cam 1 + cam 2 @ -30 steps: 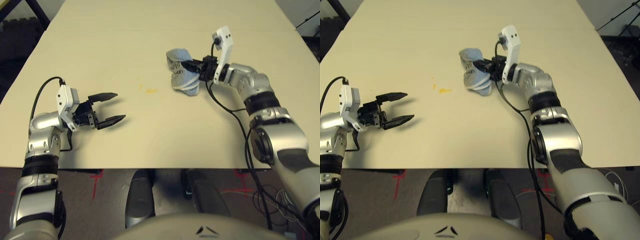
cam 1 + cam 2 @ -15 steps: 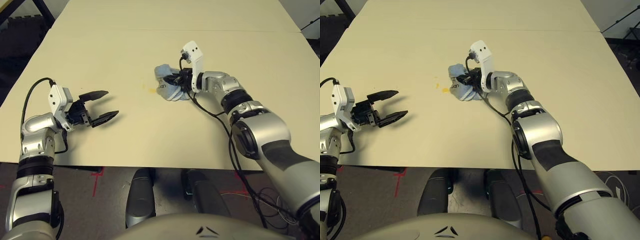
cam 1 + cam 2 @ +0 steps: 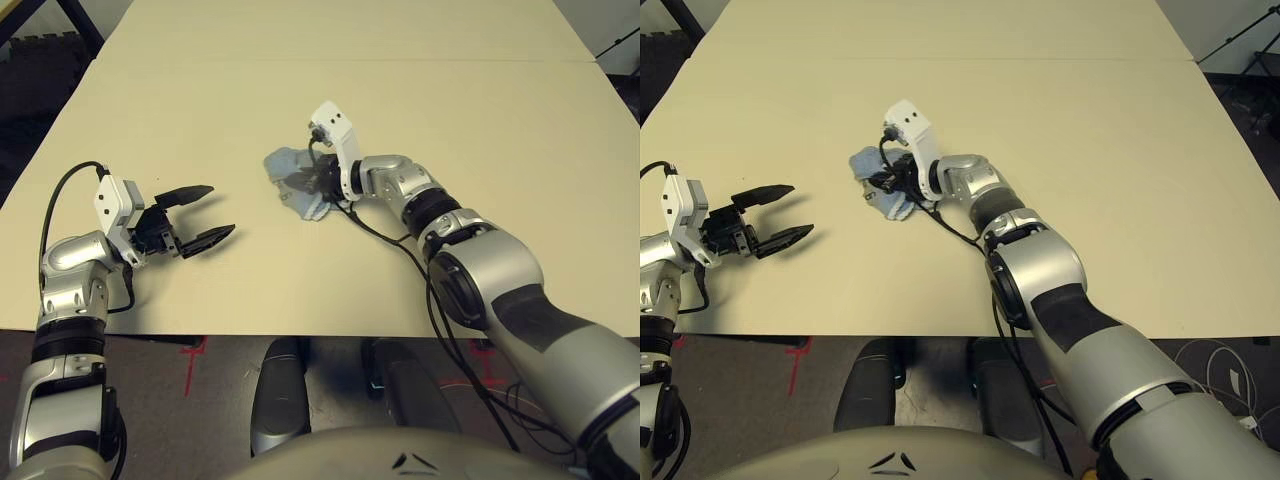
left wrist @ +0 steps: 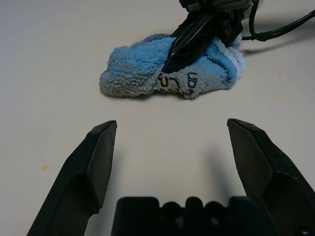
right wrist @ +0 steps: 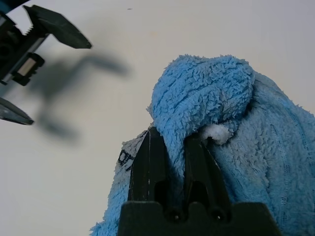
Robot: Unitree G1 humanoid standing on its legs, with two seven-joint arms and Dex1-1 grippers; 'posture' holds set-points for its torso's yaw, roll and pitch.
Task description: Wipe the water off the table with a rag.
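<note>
Light blue-grey and fuzzy, the rag [image 5: 202, 93] lies bunched on the pale cream-beige table [image 3: 420, 270], left of the middle between the table's side edges and well in from the edge nearest the robot. The right gripper [image 5: 170, 132] pinches a fold of it between two black fingers. Dark lettering and a whitish hem show on the cloth. Toward the table's left edge, the left gripper [image 4: 172, 123] hangs above the surface, its fingers spread wide with nothing between them, pointing toward the rag but apart from it. Small yellow-orange specks of water [image 4: 45, 167] dot the tabletop, apart from the cloth.
</note>
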